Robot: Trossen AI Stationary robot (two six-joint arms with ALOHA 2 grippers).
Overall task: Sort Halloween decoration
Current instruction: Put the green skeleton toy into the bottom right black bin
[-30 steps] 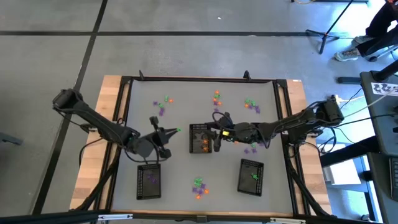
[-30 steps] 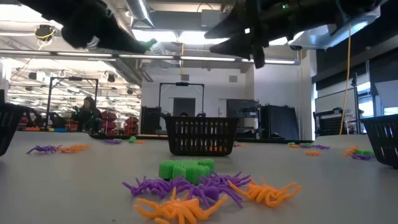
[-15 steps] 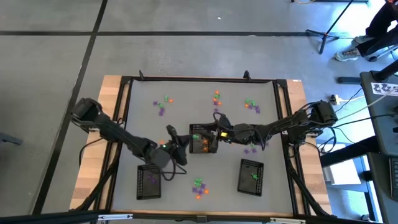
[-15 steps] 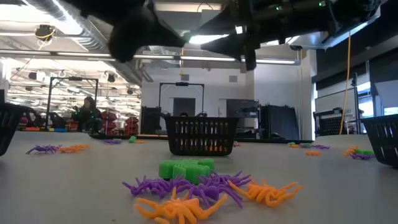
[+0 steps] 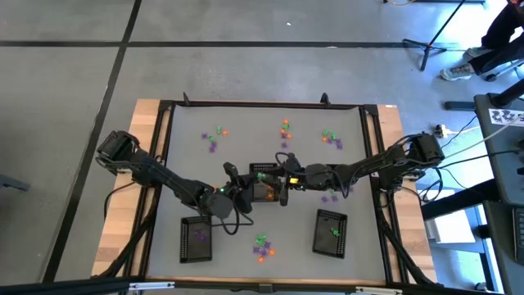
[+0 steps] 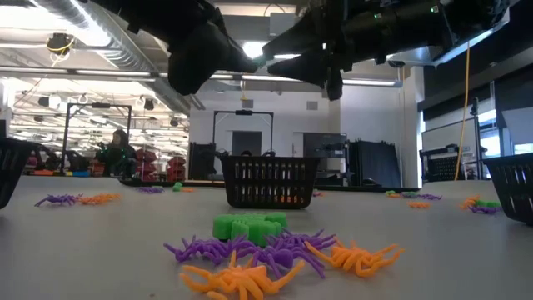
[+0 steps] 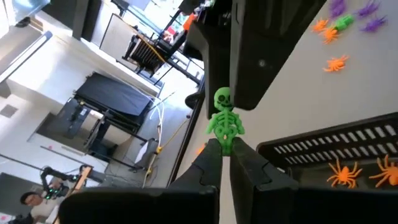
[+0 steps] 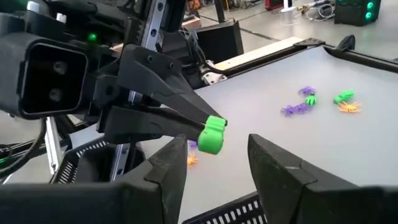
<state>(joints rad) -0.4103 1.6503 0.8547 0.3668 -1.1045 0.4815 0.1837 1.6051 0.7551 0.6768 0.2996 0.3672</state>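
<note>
Since a second ago the left arm has swung in from the tabletop's (image 5: 176, 164) nine-o'clock side to the middle, while the right arm has barely shifted. The left claw (image 7: 225, 148) is clenched on a green skeleton (image 7: 224, 121), held up in the air beside the centre tray (image 5: 264, 182). The right claw (image 8: 214, 158) hangs released, empty, facing it from three o'clock above that tray, which holds orange spiders (image 7: 341, 173). Loose trinkets (image 6: 266, 250) lie at six o'clock; more are scattered toward twelve o'clock.
</note>
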